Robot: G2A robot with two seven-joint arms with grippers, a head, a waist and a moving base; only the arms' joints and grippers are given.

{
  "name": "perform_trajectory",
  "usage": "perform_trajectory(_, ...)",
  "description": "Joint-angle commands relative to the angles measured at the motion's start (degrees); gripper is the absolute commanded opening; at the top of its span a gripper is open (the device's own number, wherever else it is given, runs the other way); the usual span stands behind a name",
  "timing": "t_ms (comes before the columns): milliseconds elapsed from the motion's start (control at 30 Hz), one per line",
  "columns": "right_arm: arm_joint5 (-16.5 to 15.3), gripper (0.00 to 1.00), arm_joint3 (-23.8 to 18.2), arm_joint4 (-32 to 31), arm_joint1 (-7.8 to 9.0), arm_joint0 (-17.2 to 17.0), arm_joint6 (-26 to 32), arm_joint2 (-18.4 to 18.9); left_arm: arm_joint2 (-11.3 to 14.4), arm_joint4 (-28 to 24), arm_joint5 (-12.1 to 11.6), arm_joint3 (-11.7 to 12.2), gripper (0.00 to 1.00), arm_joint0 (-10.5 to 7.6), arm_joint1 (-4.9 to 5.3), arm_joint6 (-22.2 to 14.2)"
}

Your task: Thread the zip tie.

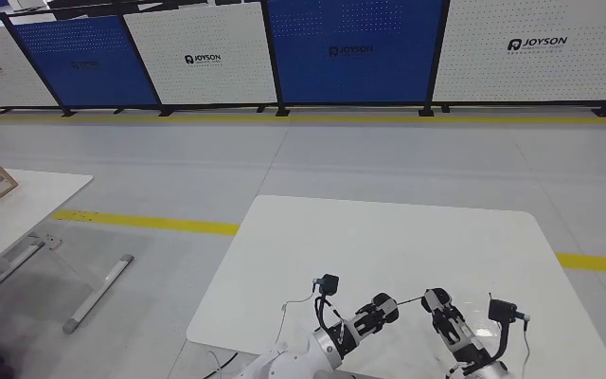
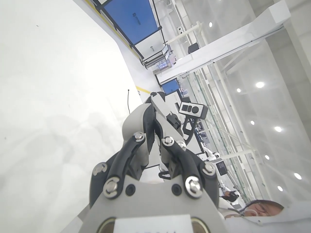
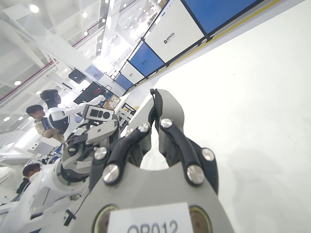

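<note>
At the near edge of the white rectangular worktop (image 1: 379, 237), the two grippers sit close together, tips facing each other. The left gripper (image 1: 388, 305) is fully closed, as is the right gripper (image 1: 431, 299). Each pinches one end of a thin black plastic zip tie (image 1: 408, 301), which stretches between them just above the worktop. Its black tip pokes out past the right gripper's pressed-together pads.

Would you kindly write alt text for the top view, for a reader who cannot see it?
Two robot arms sit at the near edge of a white table, the left pincer and right pincer facing each other with a thin dark zip tie spanning between them. Blue and white panels line the floor behind.
</note>
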Motion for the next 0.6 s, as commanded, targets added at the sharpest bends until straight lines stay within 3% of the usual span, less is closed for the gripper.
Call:
perform_trajectory(0,-0.1,0.00,0.0,0.0,-0.01,0.0,-0.3,0.0,0.0,-0.4,0.2,0.0,0.00,0.07,-0.03,0.2)
perform_trajectory(33,-0.2,0.00,0.0,0.0,-0.02,-0.1,-0.4,0.0,0.0,-0.7,0.4,0.0,0.00,0.05,-0.04,0.1)
perform_trajectory(100,-0.3,0.00,0.1,-0.1,-0.03,-0.2,-0.7,0.0,0.1,-0.8,0.8,0.0,0.26,-0.04,-0.05,-0.1)
perform_trajectory(167,-0.4,0.00,0.1,-0.3,-0.03,-0.2,-0.9,0.0,0.2,-0.7,1.2,0.0,0.34,-0.20,-0.06,-0.3)
perform_trajectory(400,-1.0,0.00,-0.1,-1.2,0.01,-0.5,-1.0,-0.2,1.2,0.0,2.4,0.1,0.33,-0.91,-0.23,-0.7)
perform_trajectory(500,-1.1,0.00,-0.2,-1.6,0.00,-0.5,-1.0,-0.4,1.8,0.5,2.9,0.3,0.30,-1.25,-0.34,-0.8)
perform_trajectory(567,-1.1,0.00,-0.3,-1.8,0.00,-0.5,-1.1,-0.6,2.2,1.0,3.2,0.5,0.23,-1.48,-0.40,-0.8)
